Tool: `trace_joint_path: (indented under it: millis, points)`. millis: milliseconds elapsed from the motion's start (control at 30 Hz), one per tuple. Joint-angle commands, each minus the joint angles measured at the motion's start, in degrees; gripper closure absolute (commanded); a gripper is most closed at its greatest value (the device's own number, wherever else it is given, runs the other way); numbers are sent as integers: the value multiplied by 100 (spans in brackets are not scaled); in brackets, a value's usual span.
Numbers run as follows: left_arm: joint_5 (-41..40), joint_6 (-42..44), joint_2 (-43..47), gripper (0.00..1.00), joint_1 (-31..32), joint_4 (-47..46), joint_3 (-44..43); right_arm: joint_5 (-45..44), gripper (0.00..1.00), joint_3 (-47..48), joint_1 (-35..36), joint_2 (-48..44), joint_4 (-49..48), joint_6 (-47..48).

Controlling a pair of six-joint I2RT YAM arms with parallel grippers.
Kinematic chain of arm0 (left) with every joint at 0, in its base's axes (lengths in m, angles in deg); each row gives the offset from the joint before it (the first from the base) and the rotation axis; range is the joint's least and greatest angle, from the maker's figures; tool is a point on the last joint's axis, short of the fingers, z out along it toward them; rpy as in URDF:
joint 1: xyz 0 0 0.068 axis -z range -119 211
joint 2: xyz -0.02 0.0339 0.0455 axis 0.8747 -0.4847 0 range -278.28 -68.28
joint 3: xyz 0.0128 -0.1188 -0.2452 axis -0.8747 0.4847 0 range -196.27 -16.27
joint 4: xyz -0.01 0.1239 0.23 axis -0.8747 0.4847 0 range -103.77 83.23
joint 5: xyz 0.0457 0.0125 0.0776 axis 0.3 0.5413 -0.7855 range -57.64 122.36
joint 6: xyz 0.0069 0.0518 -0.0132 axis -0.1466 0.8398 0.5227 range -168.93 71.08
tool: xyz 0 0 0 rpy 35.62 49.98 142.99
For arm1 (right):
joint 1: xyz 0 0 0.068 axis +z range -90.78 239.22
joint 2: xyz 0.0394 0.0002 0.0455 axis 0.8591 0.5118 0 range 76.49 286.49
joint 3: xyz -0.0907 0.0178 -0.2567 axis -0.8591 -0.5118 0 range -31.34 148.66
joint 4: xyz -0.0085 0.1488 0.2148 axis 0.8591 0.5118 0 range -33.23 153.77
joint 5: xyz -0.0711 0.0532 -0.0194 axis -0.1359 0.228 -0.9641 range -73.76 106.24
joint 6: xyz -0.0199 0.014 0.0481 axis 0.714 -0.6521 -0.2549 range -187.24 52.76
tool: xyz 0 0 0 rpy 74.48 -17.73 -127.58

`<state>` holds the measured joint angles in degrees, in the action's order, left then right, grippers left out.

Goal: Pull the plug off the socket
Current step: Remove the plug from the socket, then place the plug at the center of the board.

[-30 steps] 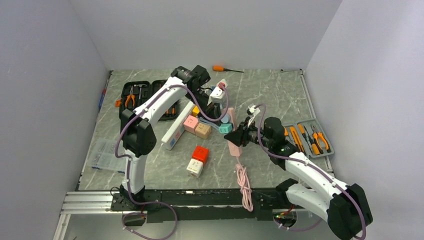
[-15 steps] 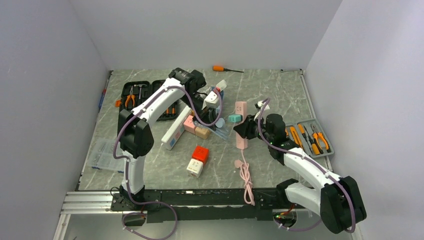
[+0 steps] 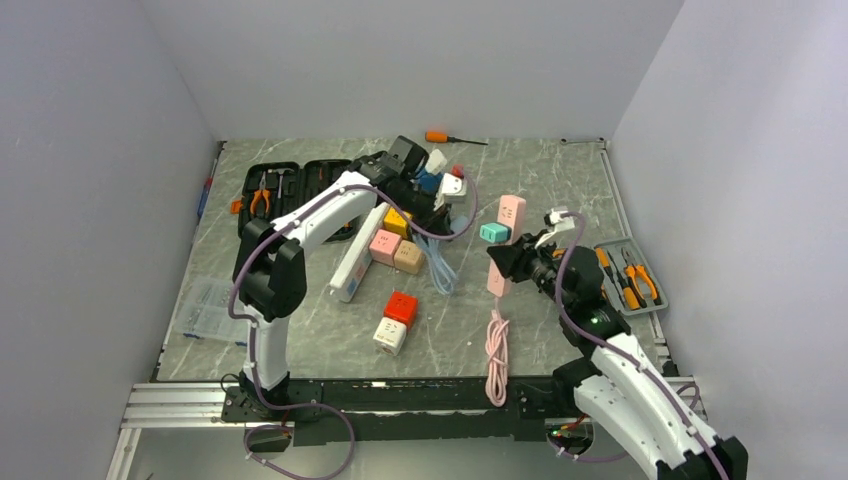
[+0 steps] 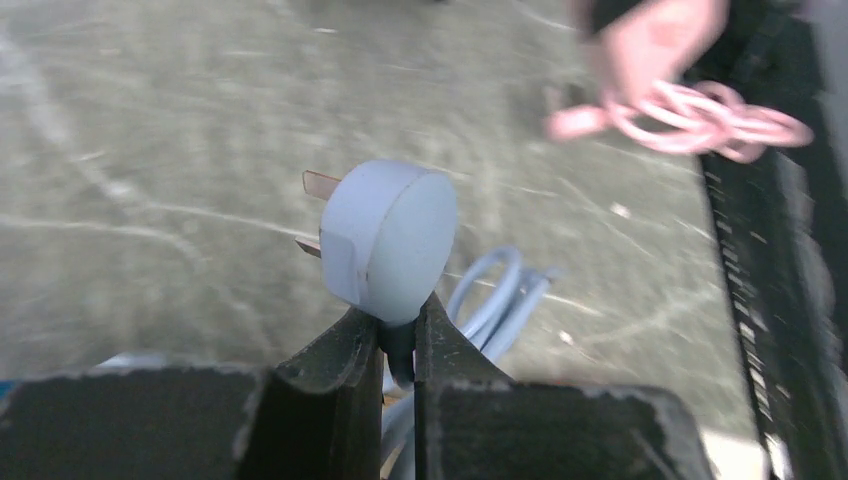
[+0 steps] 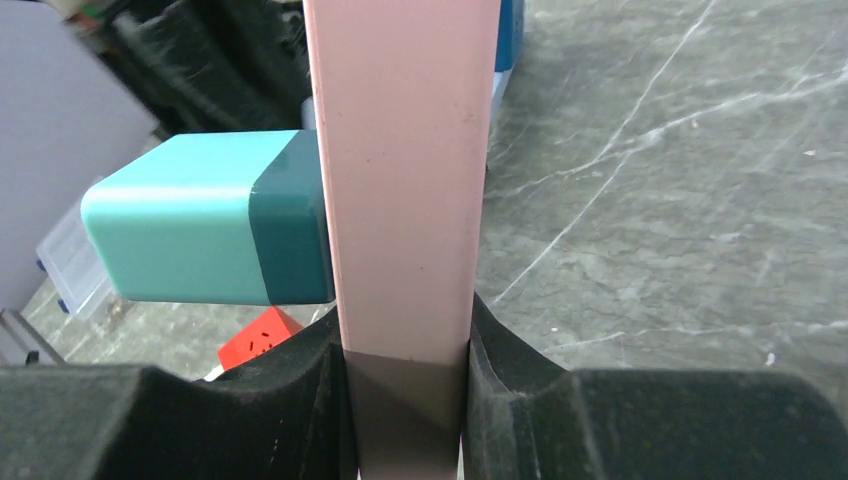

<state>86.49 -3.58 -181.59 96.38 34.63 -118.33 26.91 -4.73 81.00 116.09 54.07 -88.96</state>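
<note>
Two prongs point(image 4: 320, 184) half-hidden behind plug point(image 4: 388, 240), pink strip point(image 5: 405, 180) cropped

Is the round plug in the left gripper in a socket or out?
Out. The plug shows bare prongs, free of any socket; the left gripper is shut on its neck.

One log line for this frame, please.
left gripper shut on plug | plug prongs bare | right gripper shut on power strip | teal adapter plugged in
</note>
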Motion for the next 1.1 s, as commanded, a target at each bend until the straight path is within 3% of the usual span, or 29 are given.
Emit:
trace_joint_path:
  millis: [0,200,567,633,700,767,800,933,1067]
  points:
    - [-1583,-1583,-158,100,-58,-2768,-450,-487,100,169,-12,-547,538,-157]
    - [-2378,-2149,-712,100,81,-3147,-915,-456,100,206,-17,-670,792,-141]
    - [-2538,-2337,-1135,89,292,-2686,-567,-262,100,70,-16,-663,692,-205]
    - [-2613,-2413,-1205,74,288,-2661,-630,-231,100,65,-18,-623,671,-206]
    - [-2628,-2510,-1207,48,271,-2661,-639,-208,100,89,-21,-535,682,-198]
    - [-2362,-2491,-1114,7,221,-2628,-596,-175,100,111,-8,-468,677,-185]
    - [-2143,-2431,-1046,1,184,-2578,-554,-165,100,119,-14,-444,668,-194]
    - [-1495,-2283,-444,0,-89,-2547,-236,-211,100,174,-7,-343,686,-176]
    - [-1126,-1476,534,1,-266,-2406,485,-209,100,281,-8,-109,716,-229]
